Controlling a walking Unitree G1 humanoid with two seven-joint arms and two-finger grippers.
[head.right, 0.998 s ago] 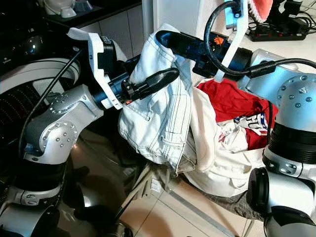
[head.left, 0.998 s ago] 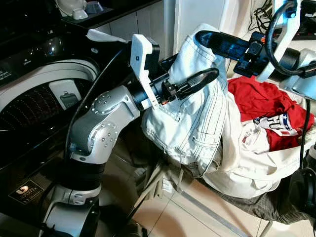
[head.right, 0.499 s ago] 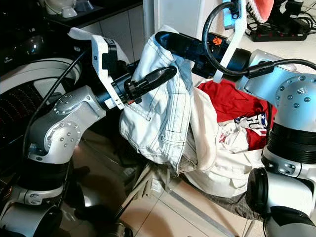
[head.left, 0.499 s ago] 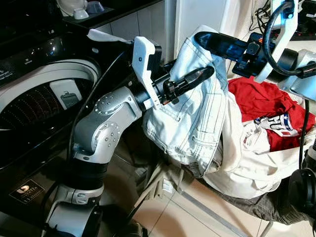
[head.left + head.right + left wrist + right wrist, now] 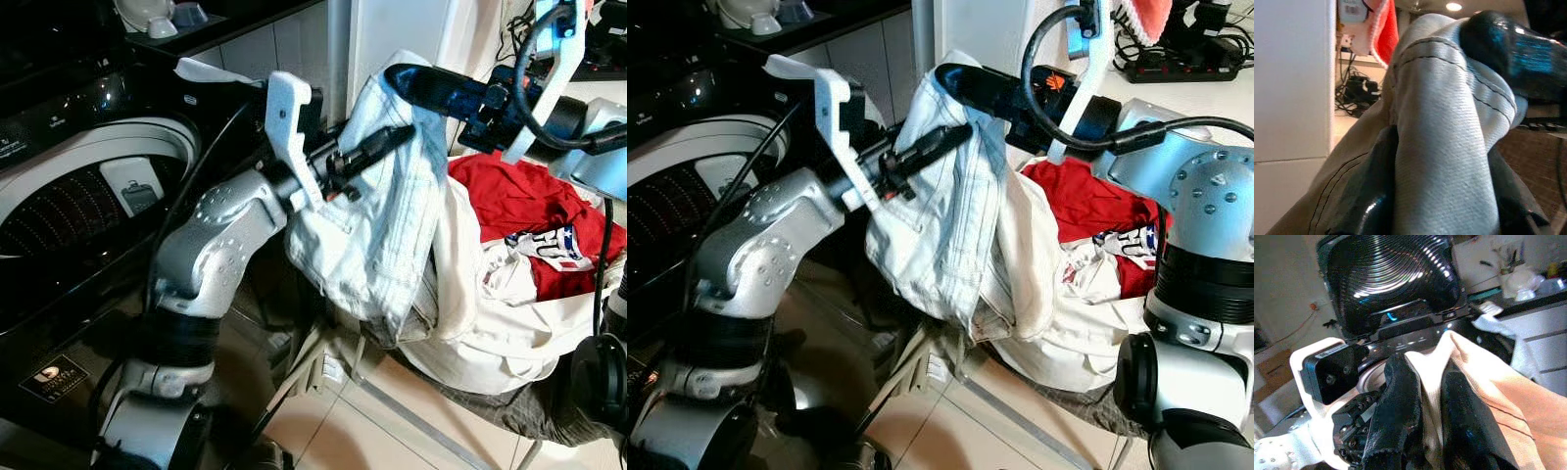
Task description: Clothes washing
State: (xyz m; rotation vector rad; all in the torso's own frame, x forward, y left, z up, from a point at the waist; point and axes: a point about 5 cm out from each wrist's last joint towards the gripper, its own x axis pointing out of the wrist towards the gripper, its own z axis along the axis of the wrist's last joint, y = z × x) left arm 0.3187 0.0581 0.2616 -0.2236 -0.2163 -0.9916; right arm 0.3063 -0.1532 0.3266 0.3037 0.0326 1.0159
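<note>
Jeans (image 5: 377, 230) pinched by both left gripper (image 5: 1435, 196) and right gripper (image 5: 1425, 401); washer's raised lid (image 5: 1386, 279) beyond.

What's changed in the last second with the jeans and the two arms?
The left tool has shifted a little and turned, and the jeans between the two tools have bunched narrower. Both tools stay clamped on the jeans; the red shirt, the pile under it and the washer have not moved.
</note>
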